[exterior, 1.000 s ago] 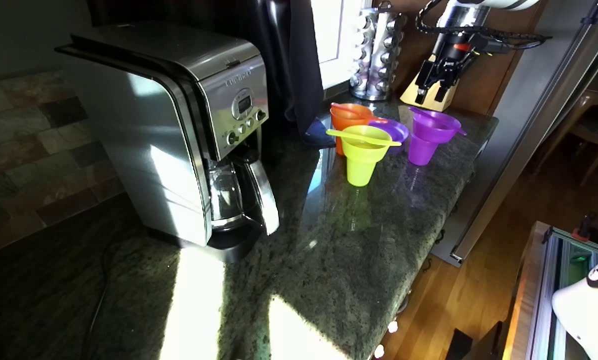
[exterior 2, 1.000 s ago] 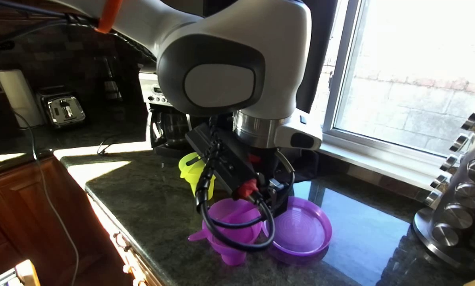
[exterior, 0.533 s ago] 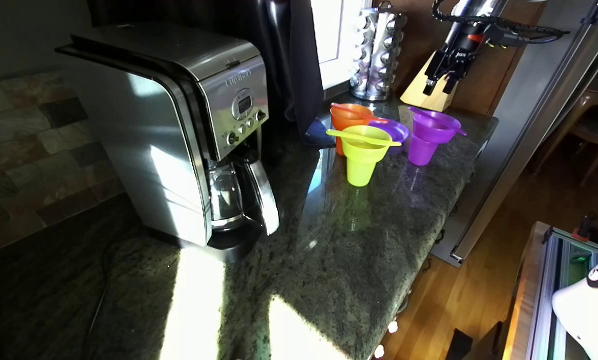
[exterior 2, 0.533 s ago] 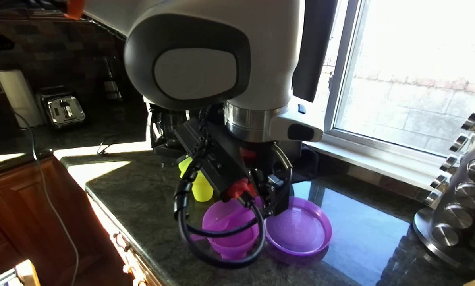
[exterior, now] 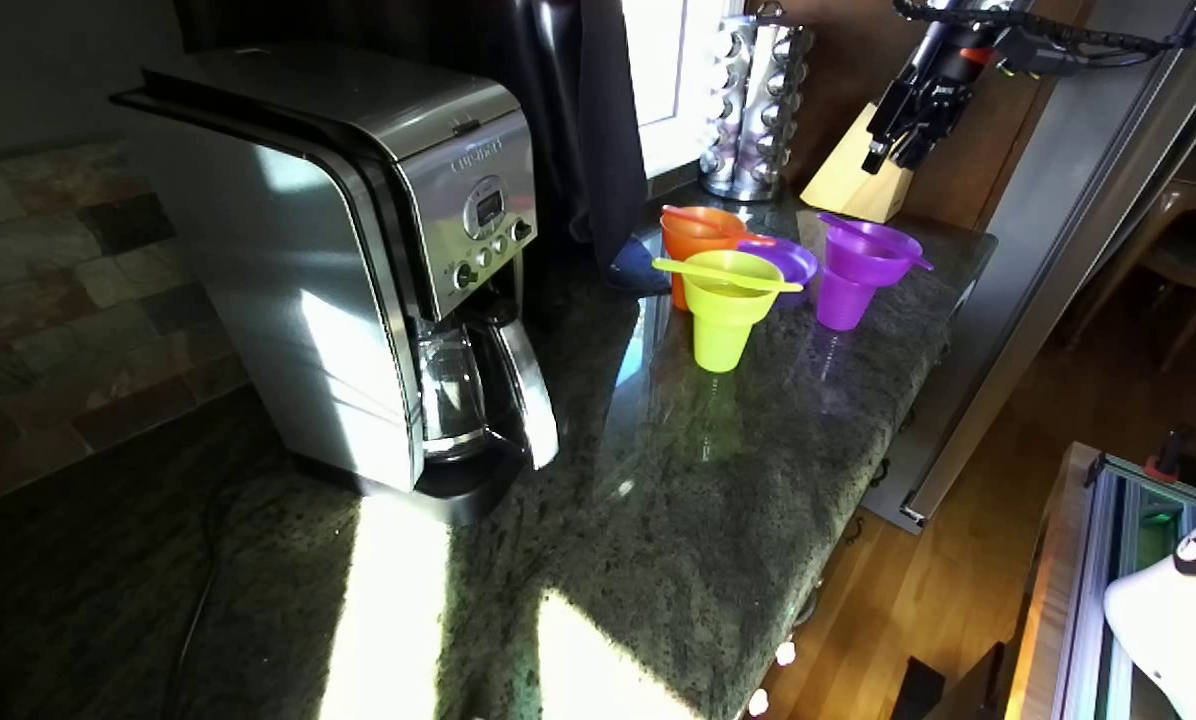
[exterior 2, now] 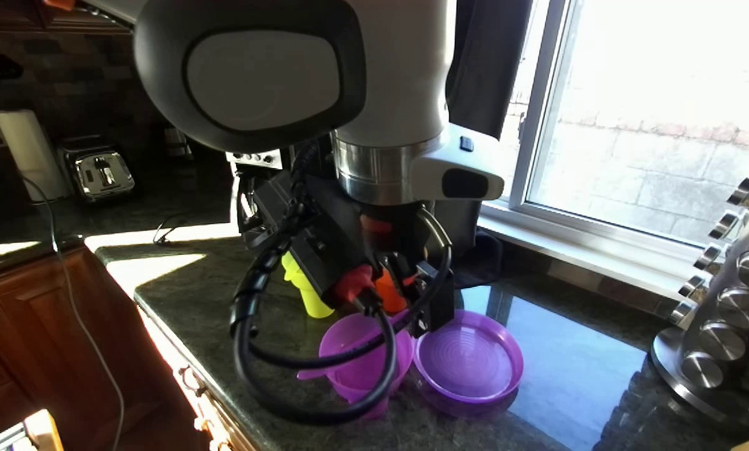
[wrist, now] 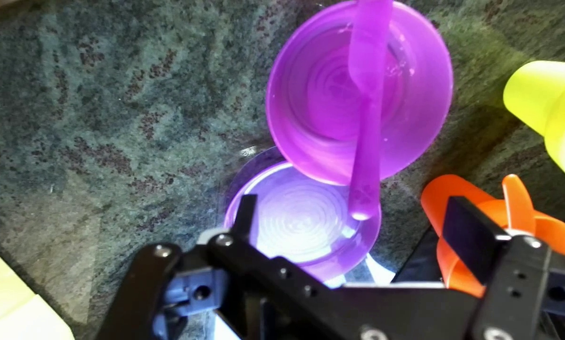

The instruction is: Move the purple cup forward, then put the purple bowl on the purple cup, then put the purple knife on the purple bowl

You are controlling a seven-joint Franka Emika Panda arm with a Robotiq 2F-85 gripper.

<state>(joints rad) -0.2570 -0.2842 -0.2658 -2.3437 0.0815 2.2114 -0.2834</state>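
Claw [wrist: 353, 208] spread, pinching nothing, in the wrist view. Beyond it the purple knife [wrist: 368, 113] bridges the purple bowl [wrist: 311, 104], presumably staying up because it outspans the rim.

In an exterior view: bowl rests on the purple cup [exterior: 842, 303], which stands on the counter [exterior: 718, 540]. Stacking looks done; my guess is the claw hangs well apart so as not to knock the knife. Versus one second ago: claw higher in view; cup, bowl and knife unmoved.

In an exterior view: arm [exterior 2: 268, 75] hides much of the claw, opening unreadable; orange cup [exterior 2: 391, 293] now shows, covered a second ago.
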